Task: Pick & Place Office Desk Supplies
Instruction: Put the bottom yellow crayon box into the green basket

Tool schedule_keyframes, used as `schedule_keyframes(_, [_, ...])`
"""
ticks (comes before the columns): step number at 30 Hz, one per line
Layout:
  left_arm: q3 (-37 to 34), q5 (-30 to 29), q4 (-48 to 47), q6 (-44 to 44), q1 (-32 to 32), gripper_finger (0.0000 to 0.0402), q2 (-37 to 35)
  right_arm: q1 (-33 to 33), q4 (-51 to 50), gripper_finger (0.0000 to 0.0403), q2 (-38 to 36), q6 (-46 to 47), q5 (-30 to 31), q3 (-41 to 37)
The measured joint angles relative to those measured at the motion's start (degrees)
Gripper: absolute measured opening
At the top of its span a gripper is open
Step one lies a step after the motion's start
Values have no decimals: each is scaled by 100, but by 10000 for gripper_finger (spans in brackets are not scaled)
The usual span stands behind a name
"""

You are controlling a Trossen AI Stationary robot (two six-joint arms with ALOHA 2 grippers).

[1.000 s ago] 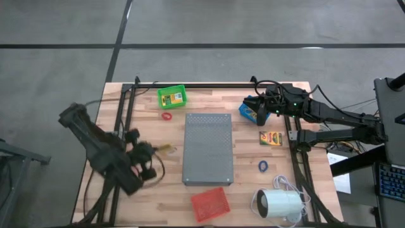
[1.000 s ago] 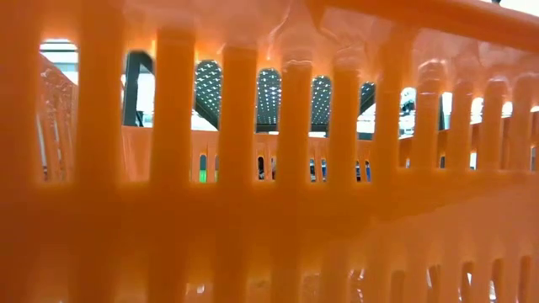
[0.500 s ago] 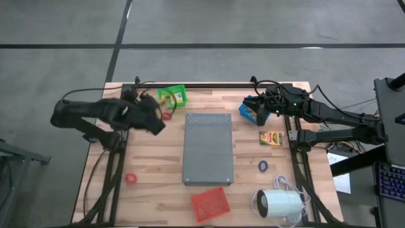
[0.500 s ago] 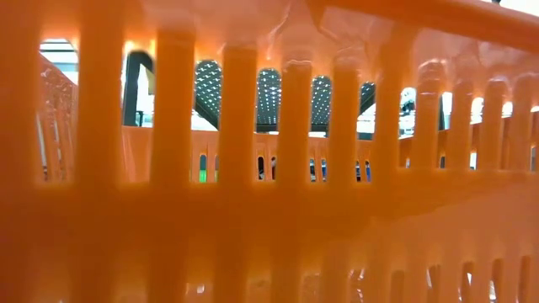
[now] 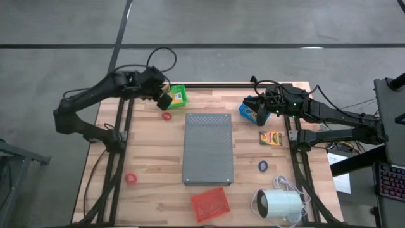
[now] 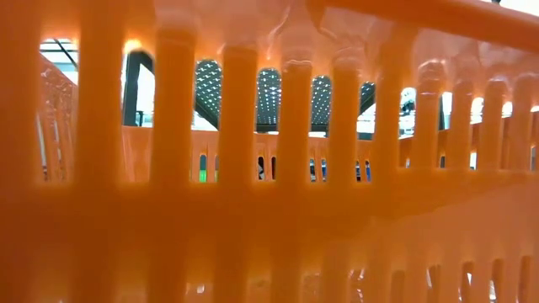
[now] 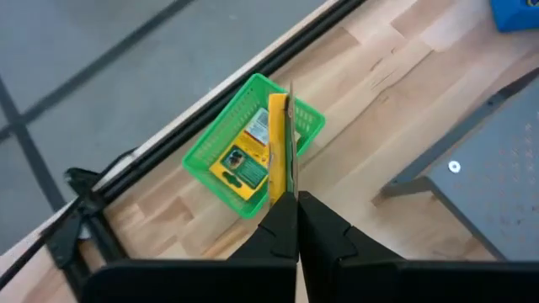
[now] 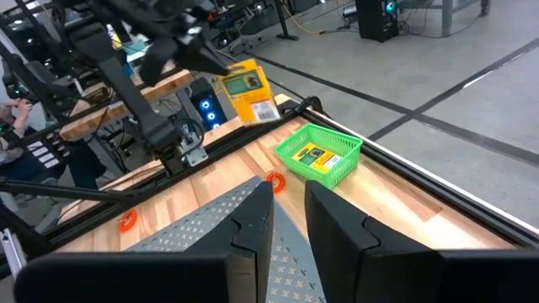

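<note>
The left gripper [image 5: 162, 95] hangs high over the green basket [image 5: 179, 89] at the table's far edge, pinching a crayon box [image 7: 278, 143] edge-on; another box [image 7: 240, 164] lies inside the basket. The right gripper [image 5: 258, 113] waits by the blue bin [image 5: 245, 110], fingers slightly parted, holding nothing.

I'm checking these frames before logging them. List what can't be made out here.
- Low view: an orange basket wall fills the frame and hides the table, both arms and every supply.
- High view: the print on the crayon box by the right arm is too small to read.
- High view: the right hand covers part of the blue thing, so I can't tell what it is.
</note>
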Motion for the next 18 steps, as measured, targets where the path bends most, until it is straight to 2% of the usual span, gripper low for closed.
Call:
schedule_keyframes(7, [-558,456,499,110,776,2,256,1,-1,82,0,0,-2,1])
schedule_keyframes(13, [-1116,1308,1267,581,1290,2,298,0,-4,84,0,0,0,0])
schedule_keyframes(18, [-1303,1361,1624,655,1567,2,294,0,-2,76,0,0,0,0])
